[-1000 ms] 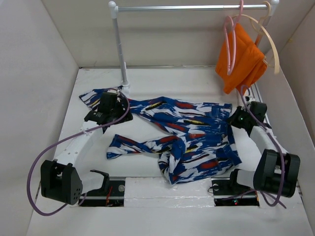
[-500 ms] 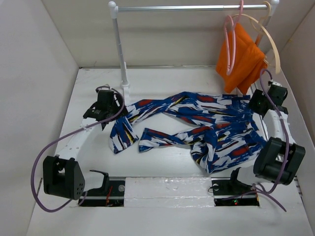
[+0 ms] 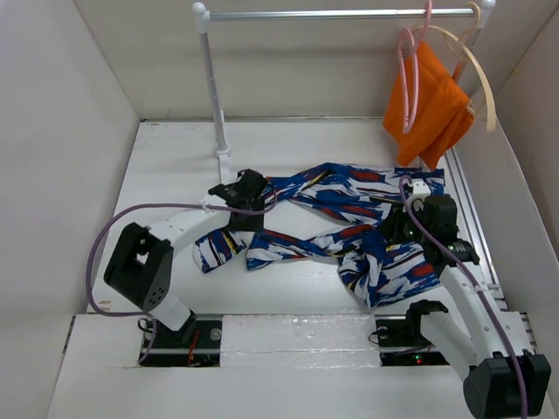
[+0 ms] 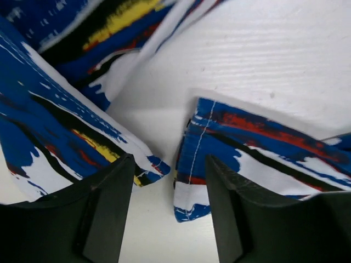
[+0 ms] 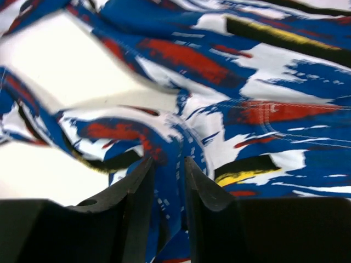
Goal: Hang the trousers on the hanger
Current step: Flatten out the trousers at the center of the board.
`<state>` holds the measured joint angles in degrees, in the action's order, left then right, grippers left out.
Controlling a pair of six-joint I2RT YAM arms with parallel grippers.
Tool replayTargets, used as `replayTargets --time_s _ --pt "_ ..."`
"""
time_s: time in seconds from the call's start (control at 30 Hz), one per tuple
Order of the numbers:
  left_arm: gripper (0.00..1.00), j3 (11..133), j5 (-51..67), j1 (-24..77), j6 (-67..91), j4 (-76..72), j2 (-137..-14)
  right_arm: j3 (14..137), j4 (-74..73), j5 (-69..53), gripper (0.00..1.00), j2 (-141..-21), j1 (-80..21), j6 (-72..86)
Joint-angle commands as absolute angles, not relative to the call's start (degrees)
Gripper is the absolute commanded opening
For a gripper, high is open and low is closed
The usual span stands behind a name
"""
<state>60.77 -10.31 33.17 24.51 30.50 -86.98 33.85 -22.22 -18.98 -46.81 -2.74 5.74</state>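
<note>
At left end of the trousers (image 3: 349, 218), left gripper (image 4: 170, 164) spread wide over both cuffs (image 4: 203, 159), holding nothing. Long axis left to right. Toward waist end, right gripper (image 5: 168, 164) slightly open above a fold, holding nothing. Beyond that end, on rail (image 3: 332, 14), pink hanger (image 3: 403, 78); likely right arm's reach.

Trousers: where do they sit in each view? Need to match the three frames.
Top external: trousers spread across the middle, waist right, legs running left.
Left wrist: cloth at top and left; two leg cuffs just ahead of the open left fingers.
Right wrist: cloth nearly fills the frame; a ridge lies beyond the slightly open right fingers.
Shared landmark: the leg cuffs, at the cloth's lower-left end in top external; absent from right wrist.
</note>
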Motion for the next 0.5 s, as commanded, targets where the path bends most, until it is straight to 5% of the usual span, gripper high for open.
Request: replayTargets --time_s 0.0,0.3,0.4,0.47 --pt "0.52 60.13 -13.81 32.61 25.31 36.48 -88.59 34.89 -23.63 -21.44 0.35 -45.53 -4.39 3.09" --pt "0.51 56.08 -11.69 31.82 28.21 33.75 -91.49 36.39 -27.68 -24.17 0.40 -46.67 -4.39 -2.81" --pt "0.44 55.28 -9.23 31.82 27.86 32.43 -94.47 36.74 -27.86 -24.00 0.41 -45.44 -4.39 -2.55" --pt "0.21 54.67 -9.67 32.34 27.95 31.82 -95.80 37.26 -27.42 -24.61 0.41 -45.26 -4.39 -2.20"
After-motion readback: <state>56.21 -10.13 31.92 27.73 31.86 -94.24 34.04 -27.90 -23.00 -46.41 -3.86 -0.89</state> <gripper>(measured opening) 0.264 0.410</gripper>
